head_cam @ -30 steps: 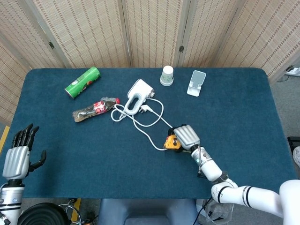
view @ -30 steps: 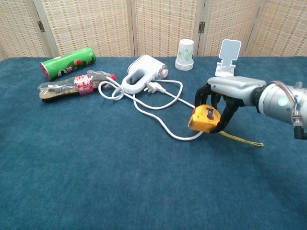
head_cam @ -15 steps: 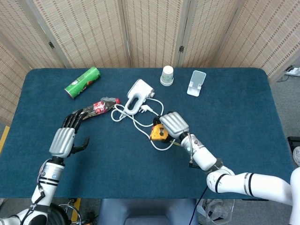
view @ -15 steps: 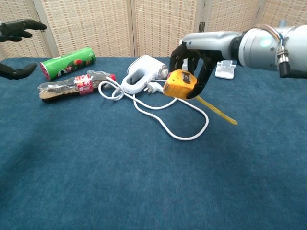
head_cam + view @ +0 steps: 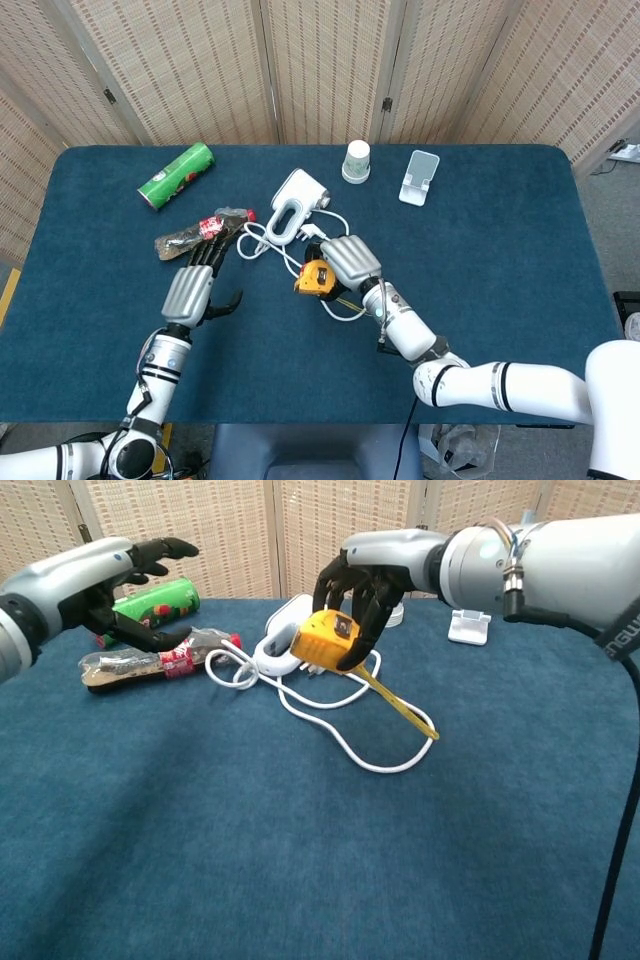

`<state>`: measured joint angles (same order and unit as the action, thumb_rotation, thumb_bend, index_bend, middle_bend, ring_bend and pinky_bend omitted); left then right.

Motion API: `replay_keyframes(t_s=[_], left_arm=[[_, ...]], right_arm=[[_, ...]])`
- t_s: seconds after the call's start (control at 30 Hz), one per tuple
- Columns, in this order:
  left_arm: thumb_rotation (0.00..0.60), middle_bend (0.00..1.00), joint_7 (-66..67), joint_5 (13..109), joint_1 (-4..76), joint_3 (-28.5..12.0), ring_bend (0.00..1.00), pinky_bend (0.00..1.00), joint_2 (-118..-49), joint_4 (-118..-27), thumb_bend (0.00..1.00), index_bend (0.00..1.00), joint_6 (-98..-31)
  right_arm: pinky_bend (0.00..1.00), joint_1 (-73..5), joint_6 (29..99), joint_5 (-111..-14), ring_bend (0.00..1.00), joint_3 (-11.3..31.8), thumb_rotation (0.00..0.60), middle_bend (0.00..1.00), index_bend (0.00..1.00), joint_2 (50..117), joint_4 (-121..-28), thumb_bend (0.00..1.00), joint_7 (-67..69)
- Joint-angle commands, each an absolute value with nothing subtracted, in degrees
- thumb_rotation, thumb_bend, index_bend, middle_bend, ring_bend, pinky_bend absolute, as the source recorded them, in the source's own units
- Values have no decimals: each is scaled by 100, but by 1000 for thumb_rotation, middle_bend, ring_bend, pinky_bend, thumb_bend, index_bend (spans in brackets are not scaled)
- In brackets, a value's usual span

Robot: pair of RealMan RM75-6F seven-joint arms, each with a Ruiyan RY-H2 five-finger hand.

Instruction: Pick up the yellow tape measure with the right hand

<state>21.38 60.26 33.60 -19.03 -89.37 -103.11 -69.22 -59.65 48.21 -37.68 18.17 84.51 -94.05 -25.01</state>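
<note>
I've got the yellow tape measure [image 5: 328,640] wrapped in my right hand [image 5: 362,580] fingers, held off the tabletop [image 5: 300,860] at frame center, its strip dangling toward the white cord [image 5: 345,750]. My left hand [image 5: 110,580] hovers with fingers spread near the crushed bottle [image 5: 150,660], holding nothing I think. Lower half of the frame has plenty of bare cloth.

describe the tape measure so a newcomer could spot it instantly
Start at the blue table, then find the white hair dryer at its middle with its looping cord. Just in front, the right hand holds the tape measure aloft: the only yellow block, its tape trailing down.
</note>
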Motion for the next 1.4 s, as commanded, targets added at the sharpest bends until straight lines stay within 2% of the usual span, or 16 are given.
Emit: replay_keyframes(t_s=[0.03,0.5,1.4], left_arm=[[589,0,2286,5860,3522,-1955,0,0,-9149,-10271,427,0,-6979],[589,0,2758,5400,3977,-2050,0,0,-9816,-10085,426,0,-7172],[588,0,2946,4864,4343,-2119,0,0,-10204,-9844,426,0,-7213]], right_arm=[[285,-6034,4910,-3671,456,1840,600,513,581,8551,-9321,61,-2460],[285,-6299,5081,-3494,464,1879,600,513,581,9071,-8838,61,-2303],[285,-6304,4973,-3763,468,1813,600,513,581,9365,-8551,61,-1976]])
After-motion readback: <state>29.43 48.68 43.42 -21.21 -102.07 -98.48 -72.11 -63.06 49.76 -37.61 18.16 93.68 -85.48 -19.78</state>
